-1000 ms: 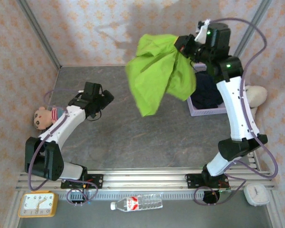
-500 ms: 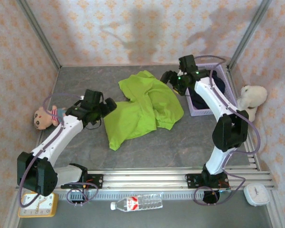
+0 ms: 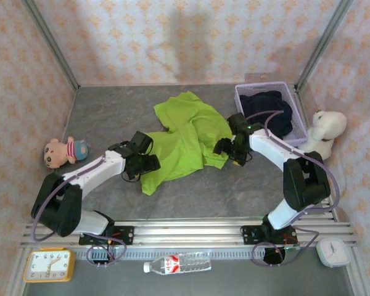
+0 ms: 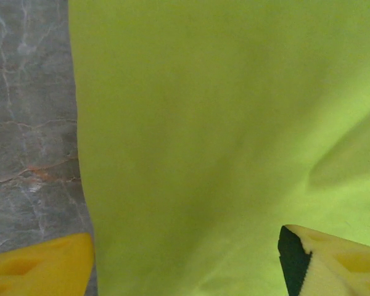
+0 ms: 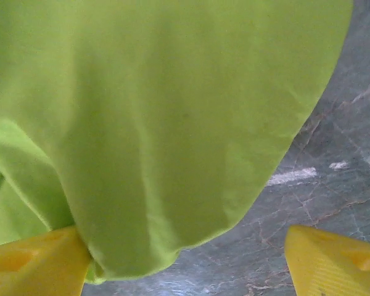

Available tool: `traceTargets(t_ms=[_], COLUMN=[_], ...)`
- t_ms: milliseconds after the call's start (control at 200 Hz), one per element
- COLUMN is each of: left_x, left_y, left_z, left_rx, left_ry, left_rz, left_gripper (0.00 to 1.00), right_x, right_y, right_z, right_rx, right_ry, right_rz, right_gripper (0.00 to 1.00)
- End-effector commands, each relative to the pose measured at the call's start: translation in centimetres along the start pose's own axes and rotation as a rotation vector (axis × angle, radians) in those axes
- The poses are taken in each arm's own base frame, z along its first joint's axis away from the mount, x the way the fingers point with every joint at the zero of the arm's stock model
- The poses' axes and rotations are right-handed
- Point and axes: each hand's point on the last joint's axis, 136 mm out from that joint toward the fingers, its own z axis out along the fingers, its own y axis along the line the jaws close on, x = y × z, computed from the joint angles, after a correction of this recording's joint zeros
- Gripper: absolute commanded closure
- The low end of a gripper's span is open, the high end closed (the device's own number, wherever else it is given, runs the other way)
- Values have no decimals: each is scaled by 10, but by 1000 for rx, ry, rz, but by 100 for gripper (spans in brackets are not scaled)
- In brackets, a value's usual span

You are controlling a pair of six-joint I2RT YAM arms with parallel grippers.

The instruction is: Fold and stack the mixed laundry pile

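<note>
The lime-green garment (image 3: pixel 185 139) now lies rumpled in the middle of the surface (image 3: pixel 111 111). 1 second ago it hung in the air from the right hand, up beside the basket, and it has since been dropped and left lying. The right hand (image 3: pixel 229 151) has let go and come down to the garment's 4 o'clock hem. Its fingers are spread, and 1 of them touches the cloth's edge in the right wrist view. The left hand (image 3: pixel 147 165) has slid in to the 8 o'clock edge, its fingers also apart and straddling that edge without pinching it. By my reading, this piece is now out on the surface but not flat. With a hand at each of 2 opposite edges, the likely next step is to tug it smooth before any fold. The lavender basket (image 3: pixel 301 126) stands at 2 o'clock from the green cloth and holds the dark navy garment (image 3: pixel 268 111), heaped inside, with nothing else that I can make out. So 1 of 2 pieces is out, 0 are folded, and no stack is begun.
</note>
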Motion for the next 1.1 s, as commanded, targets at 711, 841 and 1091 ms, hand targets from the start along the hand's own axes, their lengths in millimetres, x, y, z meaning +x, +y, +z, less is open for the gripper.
traceTargets(t_ms=[711, 841, 1091], left_x=[-215, -219, -182], left_y=[27, 24, 1], left_z=[-74, -53, -97], left_rx=[277, 260, 116], left_ry=[-327, -263, -321], left_rz=[-785, -753, -302], left_gripper=[100, 40, 26], right_x=[-19, -19, -19], right_y=[-28, -28, -22], right_z=[-10, -10, -15], right_rx=[162, 156, 124], right_ry=[-136, -144, -149], right_rz=[-23, -22, -66], right_gripper=[100, 100, 100])
